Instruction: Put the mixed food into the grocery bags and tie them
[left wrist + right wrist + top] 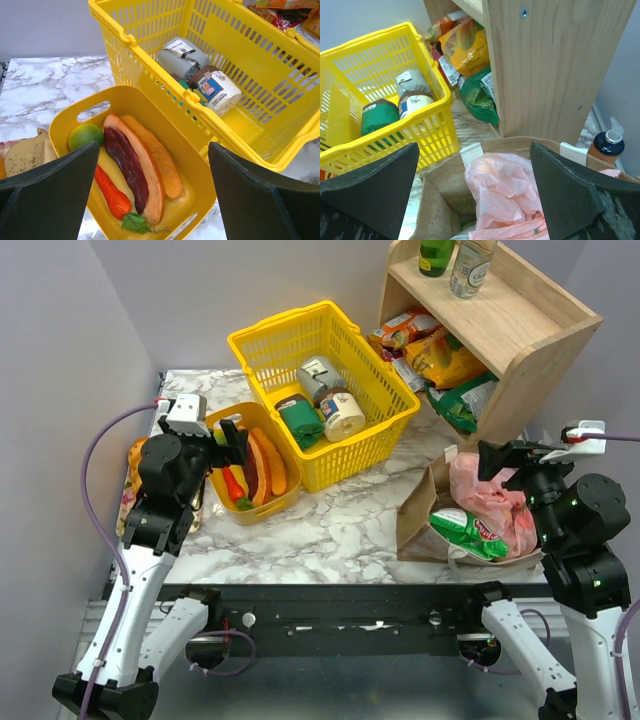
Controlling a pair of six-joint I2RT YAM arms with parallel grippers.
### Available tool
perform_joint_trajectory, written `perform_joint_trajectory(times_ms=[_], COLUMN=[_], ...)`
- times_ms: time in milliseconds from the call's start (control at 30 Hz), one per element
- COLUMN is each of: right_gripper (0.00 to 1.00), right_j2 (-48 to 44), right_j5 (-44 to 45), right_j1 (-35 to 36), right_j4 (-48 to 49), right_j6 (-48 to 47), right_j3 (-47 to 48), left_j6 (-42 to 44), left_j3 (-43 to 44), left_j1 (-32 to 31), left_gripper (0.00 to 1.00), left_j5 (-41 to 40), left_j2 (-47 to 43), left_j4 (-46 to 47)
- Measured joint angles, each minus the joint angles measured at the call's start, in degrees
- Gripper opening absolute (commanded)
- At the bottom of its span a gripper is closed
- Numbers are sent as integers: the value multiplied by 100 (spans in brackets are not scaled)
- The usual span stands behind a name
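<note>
The brown paper bag (415, 520) sits upright, pink plastic bag (485, 490) and crisp packet (465, 530) lying inside it, so neither is about to slide out before tying (left gripper (232, 445) gapes empty over toy food (250, 470) in the yellow tub (215, 425), right gripper (497, 458) likewise above the bag)

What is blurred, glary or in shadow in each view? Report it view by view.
Top external: even, soft light, sharp throughout, faint shadow beside the yellow basket. Left wrist: the yellow tub is crisp, the left gripper a pair of dark, soft-edged shapes. Right wrist: the pink bag is bright and slightly washed out, the right gripper near-black, without detail.
</note>
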Motion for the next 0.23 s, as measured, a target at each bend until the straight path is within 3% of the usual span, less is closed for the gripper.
perform_joint_trajectory(times_ms=[233], right_gripper=[100], right_j2=[-11], right_j5=[-39], right_j1=[0], right_j4=[26], right_j6=[-81], right_j3=[-13], left_j6=[-66], left_j3=[140], left_j1=[0], left_gripper=[99], left_j5=[-59], left_j2=[-20], left_j4=[-13])
